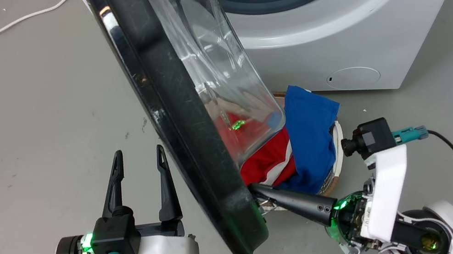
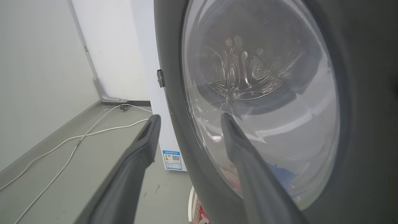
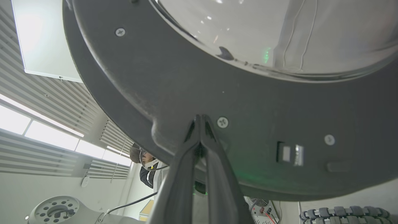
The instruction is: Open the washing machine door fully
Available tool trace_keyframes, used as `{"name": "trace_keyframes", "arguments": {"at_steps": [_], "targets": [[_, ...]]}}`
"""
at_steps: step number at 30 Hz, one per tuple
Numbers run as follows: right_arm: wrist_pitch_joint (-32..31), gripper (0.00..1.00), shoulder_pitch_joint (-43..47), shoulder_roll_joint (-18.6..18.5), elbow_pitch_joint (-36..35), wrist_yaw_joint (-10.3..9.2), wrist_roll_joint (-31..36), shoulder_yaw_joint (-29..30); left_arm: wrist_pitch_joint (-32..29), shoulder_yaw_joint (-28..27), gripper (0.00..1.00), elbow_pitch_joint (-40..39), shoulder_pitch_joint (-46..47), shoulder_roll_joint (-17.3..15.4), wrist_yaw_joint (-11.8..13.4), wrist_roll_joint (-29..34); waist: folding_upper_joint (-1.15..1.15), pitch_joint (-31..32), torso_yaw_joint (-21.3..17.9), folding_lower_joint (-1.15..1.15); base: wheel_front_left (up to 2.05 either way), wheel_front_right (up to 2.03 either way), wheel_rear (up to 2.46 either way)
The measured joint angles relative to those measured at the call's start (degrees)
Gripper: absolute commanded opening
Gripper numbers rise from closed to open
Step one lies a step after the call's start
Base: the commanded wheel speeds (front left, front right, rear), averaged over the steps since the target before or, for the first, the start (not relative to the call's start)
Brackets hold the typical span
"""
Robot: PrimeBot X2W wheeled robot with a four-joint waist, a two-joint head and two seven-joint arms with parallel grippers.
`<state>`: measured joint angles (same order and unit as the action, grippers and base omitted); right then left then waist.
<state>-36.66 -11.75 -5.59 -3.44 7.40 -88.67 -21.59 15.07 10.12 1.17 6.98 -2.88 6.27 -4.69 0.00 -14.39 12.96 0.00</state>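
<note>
At inner rim of washing machine door (image 3: 155,77), right end effector (image 3: 199,119) sits closed, empty; left end effector (image 1: 139,151) open. Door judged stiff, heavy, slick: push rim, not glass.

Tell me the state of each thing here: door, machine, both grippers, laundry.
washing machine door, open, swung out from the machine.
washing machine, drum mouth uncovered.
left gripper, open, holding nothing, beside the door's outer face.
right gripper, shut, tips against the door's inner rim.
laundry, heaped in a basket.

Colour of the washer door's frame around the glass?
Glossy black, on the large round washing machine door; clearest in the head view.
</note>
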Motion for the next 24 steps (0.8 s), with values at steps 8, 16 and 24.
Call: {"name": "trace_keyframes", "arguments": {"at_steps": [8, 16, 24], "targets": [[2.07, 0.0, -0.05, 0.42, 2.02, 0.0, 1.49, -1.07, 0.0, 0.02, 1.0, 0.27, -0.13, 0.01, -0.04, 0.08, 0.0, 0.71, 0.01, 0.0, 0.0, 0.0, 0.0], [11.63, 1.0, 0.37, -0.7, 1.05, 0.0, 4.23, 2.26, 0.0, -1.07, 1.0, 0.87, -2.22, 0.01, -0.56, 1.01, 0.0, 3.73, -1.27, 0.0, 0.0, 0.0, 0.0], [31.25, 1.0, 1.02, -3.49, -0.15, 0.0, 14.1, 6.98, 0.0, -2.44, 1.0, 1.11, -4.54, 0.01, -1.19, 1.77, 0.0, 6.87, -3.48, 0.0, 0.0, 0.0, 0.0]]}}
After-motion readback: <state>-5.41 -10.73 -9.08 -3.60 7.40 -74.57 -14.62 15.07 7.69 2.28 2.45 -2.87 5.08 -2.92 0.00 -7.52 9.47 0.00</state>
